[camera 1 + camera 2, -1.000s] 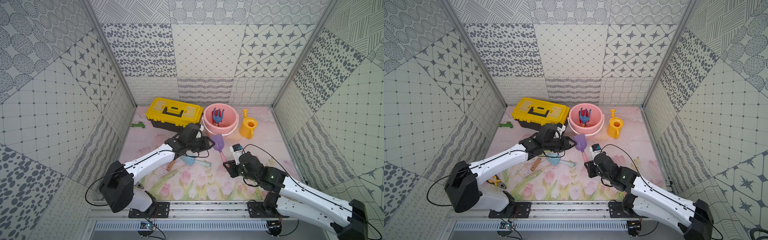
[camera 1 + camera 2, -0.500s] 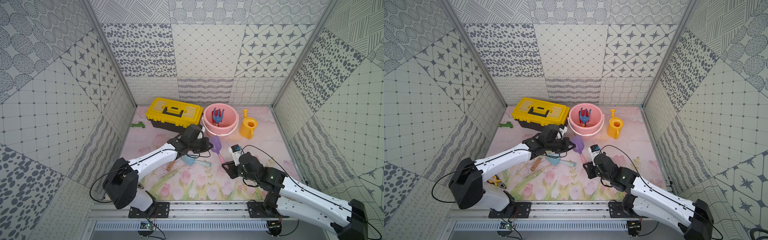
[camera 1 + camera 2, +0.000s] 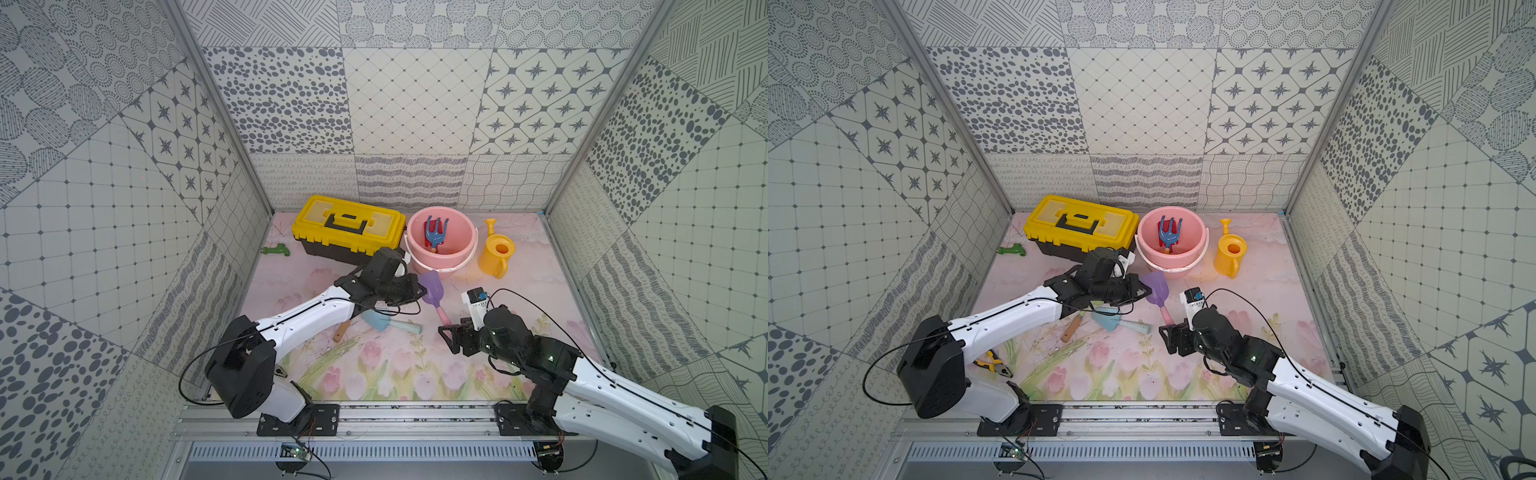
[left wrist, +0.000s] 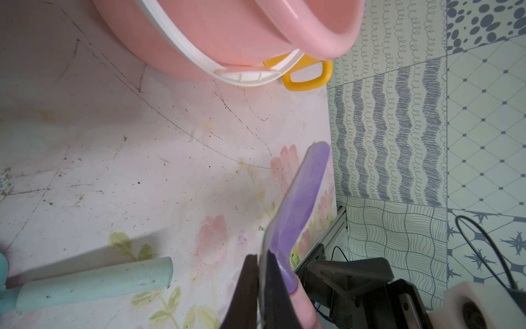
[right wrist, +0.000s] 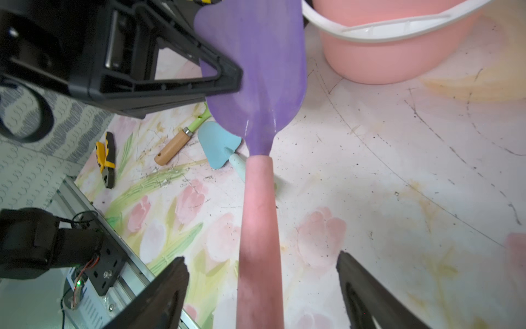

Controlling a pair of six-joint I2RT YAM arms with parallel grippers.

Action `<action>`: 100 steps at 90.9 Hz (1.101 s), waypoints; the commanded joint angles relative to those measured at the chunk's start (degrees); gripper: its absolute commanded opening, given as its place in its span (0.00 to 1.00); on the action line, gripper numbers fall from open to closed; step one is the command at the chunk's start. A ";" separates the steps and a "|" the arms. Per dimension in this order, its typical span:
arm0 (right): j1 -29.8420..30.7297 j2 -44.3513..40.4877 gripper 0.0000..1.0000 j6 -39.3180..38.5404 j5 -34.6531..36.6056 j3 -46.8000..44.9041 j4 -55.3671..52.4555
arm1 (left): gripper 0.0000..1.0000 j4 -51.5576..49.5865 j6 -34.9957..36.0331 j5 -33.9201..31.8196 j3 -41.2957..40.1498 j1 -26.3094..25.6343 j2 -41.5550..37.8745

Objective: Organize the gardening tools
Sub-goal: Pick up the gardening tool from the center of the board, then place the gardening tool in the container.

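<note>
The purple scoop has a pink handle and hangs just in front of the pink bucket. My left gripper is shut on the edge of its purple blade. My right gripper stands open, its fingers wide on either side of the pink handle and clear of it. A blue fork and a red spade sit inside the bucket. The light-blue trowel and a wooden-handled green tool lie on the mat under my left arm.
A yellow watering can stands right of the bucket. The yellow-lidded black toolbox stands behind my left arm. A small green object lies by the left wall. Yellow-and-black pliers lie near the front left.
My left gripper has shut on the purple blade. My right gripper has opened wide and let go of the pink handle.
</note>
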 commanded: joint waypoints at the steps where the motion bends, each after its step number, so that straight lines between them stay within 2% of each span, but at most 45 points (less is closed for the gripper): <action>1: 0.19 -2.29 0.97 -1.41 5.53 -0.01 1.04 | 0.00 -0.45 1.01 -0.53 3.36 0.02 -1.64; 18: -0.03 -7.61 0.97 -2.27 14.34 -1.73 1.00 | 0.00 -3.43 4.01 -4.69 11.03 0.02 -2.95; 33: -0.20 -15.45 0.97 -2.78 17.30 -5.94 0.35 | 0.00 -1.98 12.56 -10.77 20.56 0.05 -1.47; 46: -0.29 -20.86 0.97 -1.76 17.46 -7.34 -0.78 | 0.00 -2.12 24.72 -13.82 32.92 0.32 5.16; 54: -0.30 -22.11 0.97 -1.30 17.73 -7.55 -1.54 | 0.00 -3.24 30.86 -13.13 41.30 1.07 10.81; 72: -0.39 -22.23 0.97 -0.98 18.49 -7.68 -1.80 | 0.00 -6.58 41.25 -12.27 57.18 3.63 23.92; 79: -0.44 -21.91 0.97 -0.98 18.80 -7.77 -1.82 | 0.00 -5.56 43.85 -11.95 59.80 4.52 27.25; 100: -0.59 -19.84 0.97 -1.08 19.30 -7.68 -1.53 | 0.00 1.63 54.67 -13.86 59.89 4.97 33.75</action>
